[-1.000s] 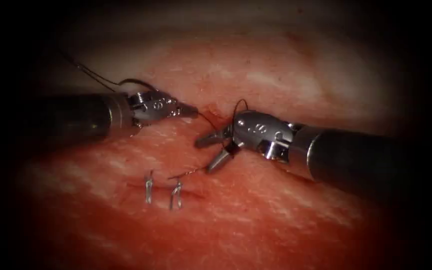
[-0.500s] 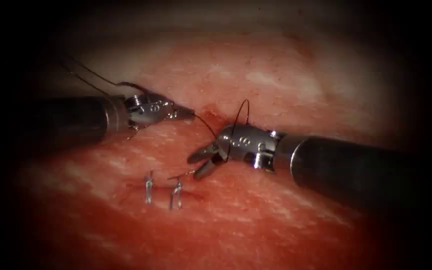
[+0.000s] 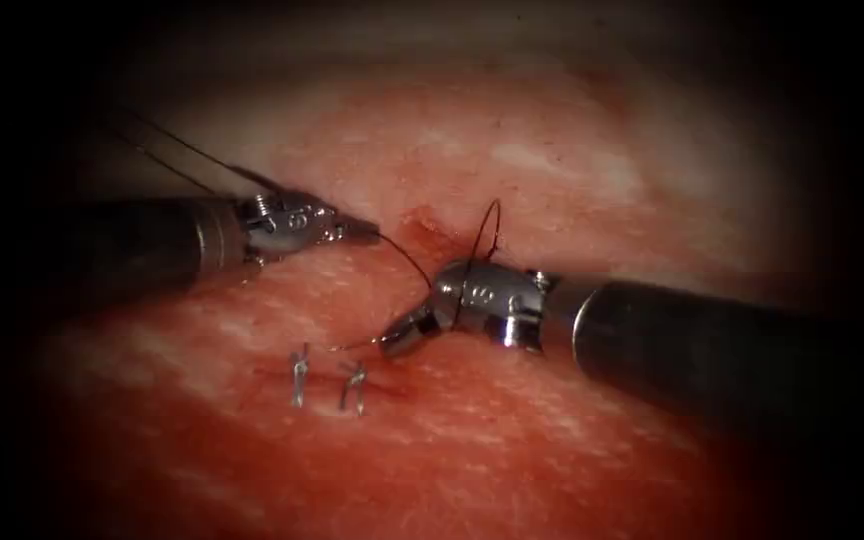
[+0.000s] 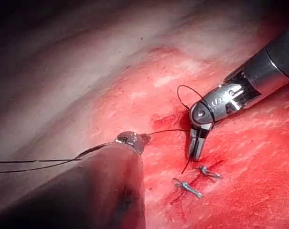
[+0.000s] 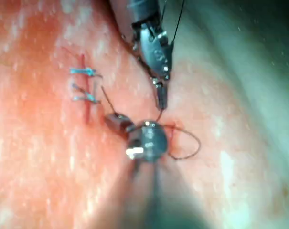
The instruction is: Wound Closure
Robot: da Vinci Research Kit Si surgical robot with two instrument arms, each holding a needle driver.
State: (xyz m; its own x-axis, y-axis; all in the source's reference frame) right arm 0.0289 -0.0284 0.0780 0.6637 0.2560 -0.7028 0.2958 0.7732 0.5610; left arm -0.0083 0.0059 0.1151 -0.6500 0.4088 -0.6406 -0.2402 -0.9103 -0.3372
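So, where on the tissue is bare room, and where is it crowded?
Bare tissue lies below the two tied stitches and under the right tool's shaft, and also above the cut, beyond the thread loop. It is crowded between the left tool, shut on the thread, and the right tool, shut on the thread near the stitches.

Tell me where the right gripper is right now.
In the endoscope view the right gripper sits shut on the thread, just right of the two stitches, below the left gripper.

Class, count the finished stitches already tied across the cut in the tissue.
2: the left stitch and the right stitch sit side by side across the cut, near the right tool.
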